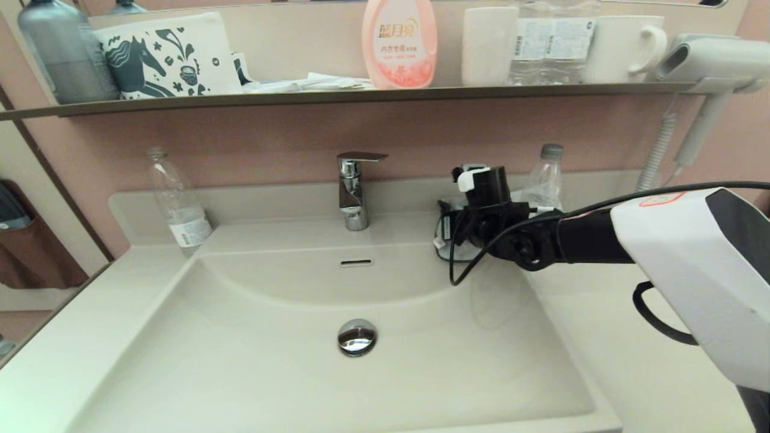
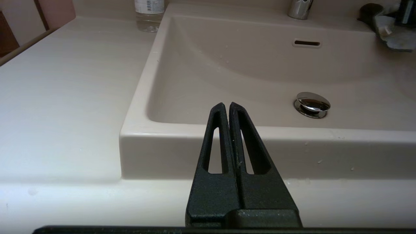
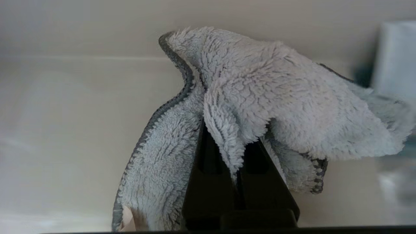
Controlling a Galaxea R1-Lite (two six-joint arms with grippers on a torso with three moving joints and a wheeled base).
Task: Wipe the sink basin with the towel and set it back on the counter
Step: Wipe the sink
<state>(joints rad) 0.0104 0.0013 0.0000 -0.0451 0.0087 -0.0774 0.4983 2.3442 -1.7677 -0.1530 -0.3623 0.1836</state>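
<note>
The cream-white sink basin (image 1: 271, 361) holds a chrome drain plug (image 1: 357, 335) and an overflow slot (image 1: 355, 263). My right gripper (image 1: 451, 237) reaches to the counter ledge at the basin's back right corner. In the right wrist view that gripper (image 3: 232, 136) is shut on a fold of the fluffy light-blue towel (image 3: 276, 107), which drapes over both fingers and hides their tips. The head view shows only a scrap of the towel (image 1: 457, 252) under the wrist. My left gripper (image 2: 226, 105) is shut on nothing, low in front of the basin's (image 2: 227, 65) front left rim.
A chrome faucet (image 1: 354, 192) stands behind the basin. One clear plastic bottle (image 1: 178, 204) is at the back left, another (image 1: 544, 180) right behind my right wrist. A shelf (image 1: 361, 95) above carries bottles and cups. A hair dryer (image 1: 710, 60) hangs at the right. The counter (image 1: 631, 337) flanks both sides.
</note>
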